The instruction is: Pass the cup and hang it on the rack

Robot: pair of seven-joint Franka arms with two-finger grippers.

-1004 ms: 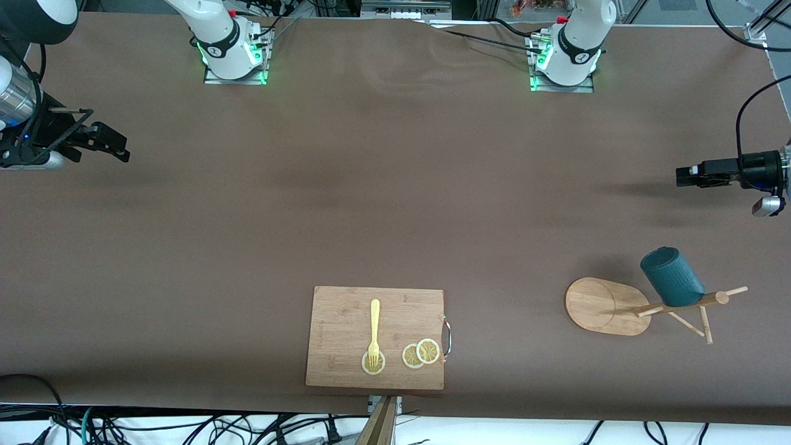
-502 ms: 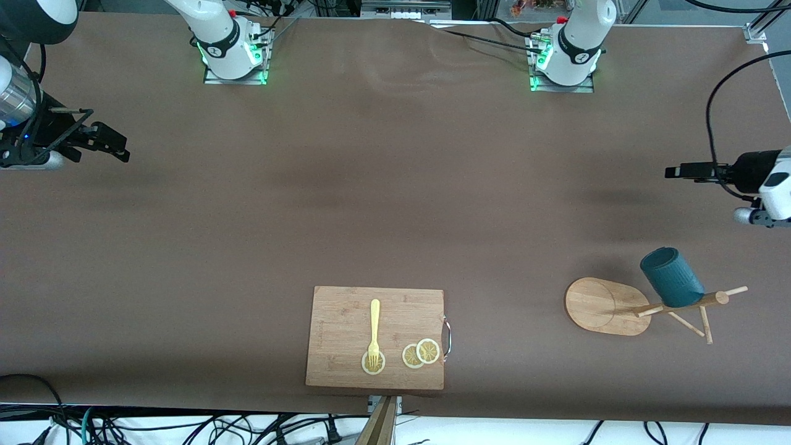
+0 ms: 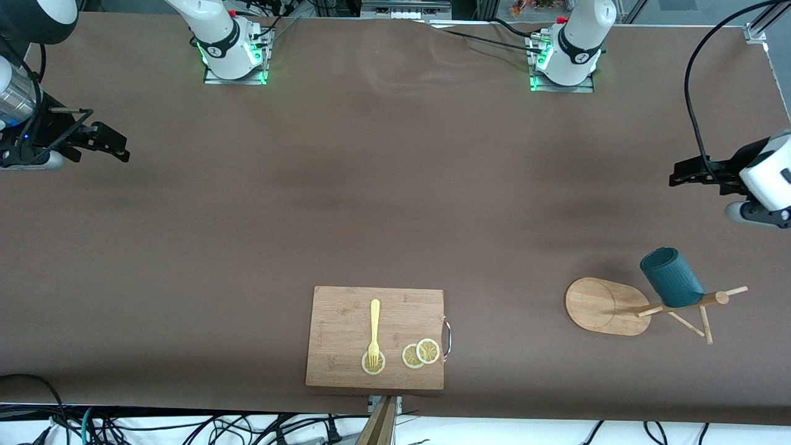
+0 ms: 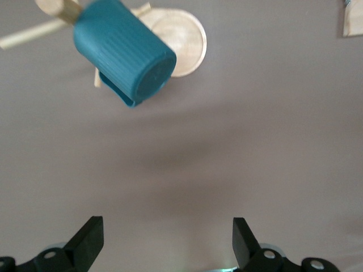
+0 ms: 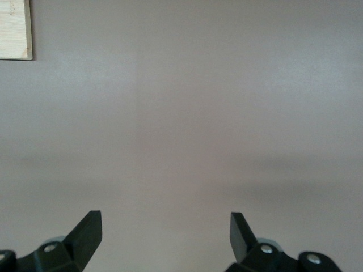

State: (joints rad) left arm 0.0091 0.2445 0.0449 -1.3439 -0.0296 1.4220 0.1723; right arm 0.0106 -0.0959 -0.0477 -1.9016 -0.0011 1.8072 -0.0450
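Front view shows the cup [image 3: 672, 277] already hanging on a peg of the rack [image 3: 605, 306], near the tabletop's front edge at the left arm's end. The left gripper [image 3: 680, 175] hovers over bare tabletop, jaws spread and empty; the right gripper [image 3: 117, 148] waits at its own end, likewise spread. Risk: the tilted cup could slide off the thin peg if jolted.
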